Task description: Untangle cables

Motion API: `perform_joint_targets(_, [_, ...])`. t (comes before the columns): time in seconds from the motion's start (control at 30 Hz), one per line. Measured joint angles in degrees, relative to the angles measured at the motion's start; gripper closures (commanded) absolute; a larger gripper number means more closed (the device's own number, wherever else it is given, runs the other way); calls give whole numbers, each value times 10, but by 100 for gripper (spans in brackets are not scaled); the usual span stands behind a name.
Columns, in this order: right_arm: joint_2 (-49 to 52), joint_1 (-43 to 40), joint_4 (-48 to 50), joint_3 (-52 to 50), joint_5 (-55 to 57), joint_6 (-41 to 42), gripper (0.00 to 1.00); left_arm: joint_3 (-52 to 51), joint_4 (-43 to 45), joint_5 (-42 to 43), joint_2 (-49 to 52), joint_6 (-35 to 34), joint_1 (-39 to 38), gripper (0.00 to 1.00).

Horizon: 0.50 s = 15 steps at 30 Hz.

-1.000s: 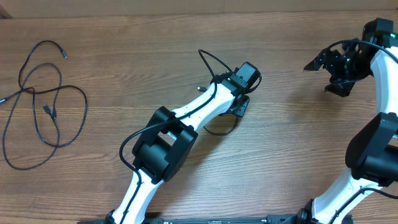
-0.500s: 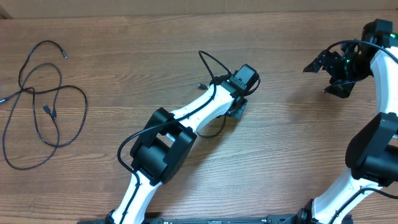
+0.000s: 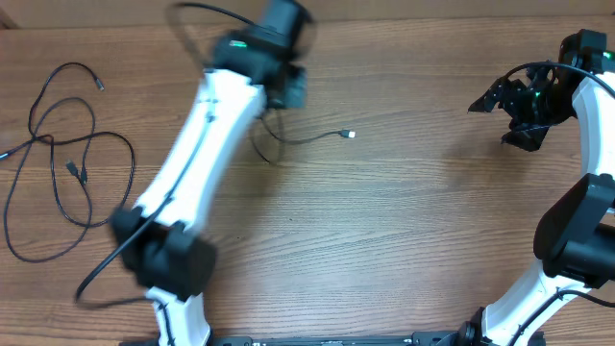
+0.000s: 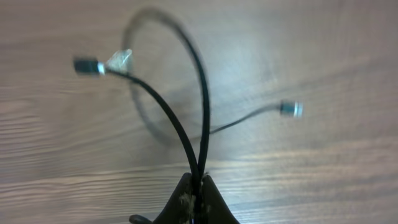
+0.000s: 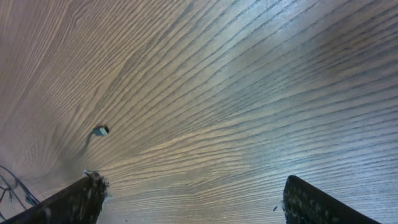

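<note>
Wood table (image 3: 413, 221): left hand (image 4: 198, 186) pinching cable (image 4: 205, 99), free plug (image 3: 352, 134) pointing right; right hand (image 5: 194, 196) open.

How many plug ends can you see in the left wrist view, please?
2: one plug end upper left, another plug end at right. The left gripper pinches the cable. Others may lie outside this view.

No writing, label, brand, number or sign can be read on the table (image 3: 404, 221), on the cables (image 4: 206, 118) or on the arms (image 3: 207, 125); the left arm is blurred.
</note>
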Motion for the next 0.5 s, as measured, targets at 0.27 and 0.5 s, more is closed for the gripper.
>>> perform_joint_targets(0.27, [0, 0, 0, 0, 0, 0, 11, 5, 7, -2, -105, 5, 147, 96])
perform_joint_targets(0.5, [0, 0, -1, 0, 0, 0, 11, 5, 20, -4, -115, 5, 289, 96])
